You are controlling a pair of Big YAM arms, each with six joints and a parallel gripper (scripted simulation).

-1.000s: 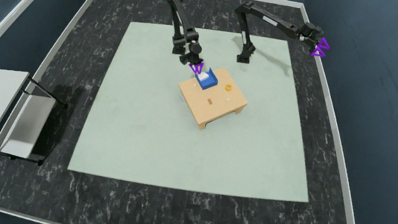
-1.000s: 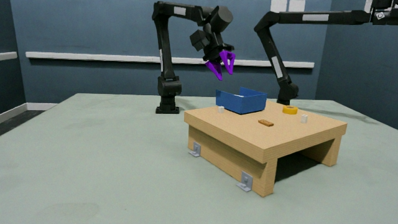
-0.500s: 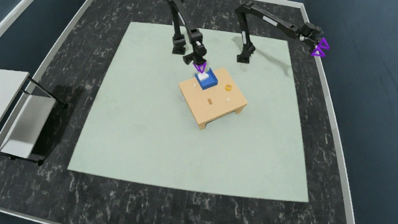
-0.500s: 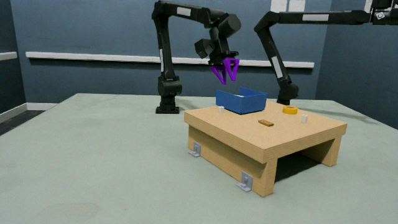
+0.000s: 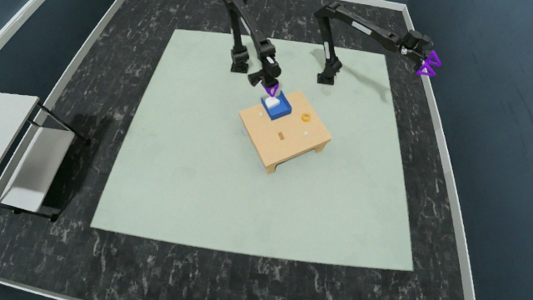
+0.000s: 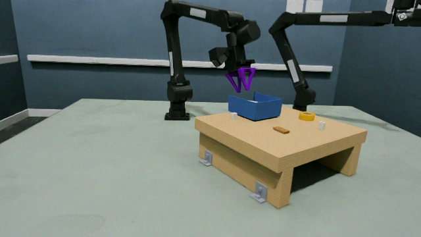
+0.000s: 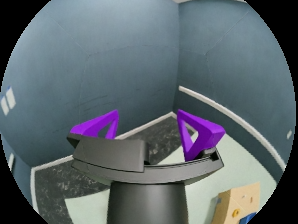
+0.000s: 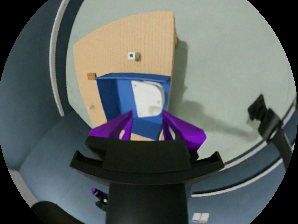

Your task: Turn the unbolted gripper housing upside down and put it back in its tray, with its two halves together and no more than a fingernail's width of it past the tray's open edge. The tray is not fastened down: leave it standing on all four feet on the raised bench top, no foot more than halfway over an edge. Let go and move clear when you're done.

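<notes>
Housing (image 5: 272, 102) (image 6: 254, 101) (image 8: 149, 100) sits in the tray (image 5: 281, 114) (image 6: 241, 106) (image 7: 248, 218) (image 8: 107, 95), off to one side of its floor; the tray stands on the table (image 5: 291, 146) (image 6: 230, 131) (image 7: 240, 197) (image 8: 120, 40). Right hand (image 5: 272, 96) (image 6: 243, 91) (image 8: 147, 114) hangs above the tray, fingers parted partway and pointing down, nothing between them; the partial gap is presumably a pre-set for the housing's narrower dimension, leaving clearance from the tray walls. Left hand (image 5: 436, 70) (image 7: 148, 111) is spread wide and bare, well apart from the tray, likely parked to leave the other arm room; a loose tray gives reason to avoid pushing on its walls.

Tape roll (image 5: 303, 117) (image 6: 306, 118) (image 7: 236, 210) and brown block (image 5: 277, 137) (image 6: 281, 130) (image 8: 91, 76) lie outside the tray.

Hard to read: the exterior view shows only a pale sliver of housing over the tray wall, and cuts off the left hand; tray feet cannot be made out; the seam between the halves is not resolved, so their closure is unconfirmed; which face is up cannot be settled, so I judge the turning still to do.

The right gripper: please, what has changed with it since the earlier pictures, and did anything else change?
The right gripper has swung toward upright and come lower, over the blue tray. It took hold of nothing. The tray, white housing and left gripper look unmoved.
</notes>
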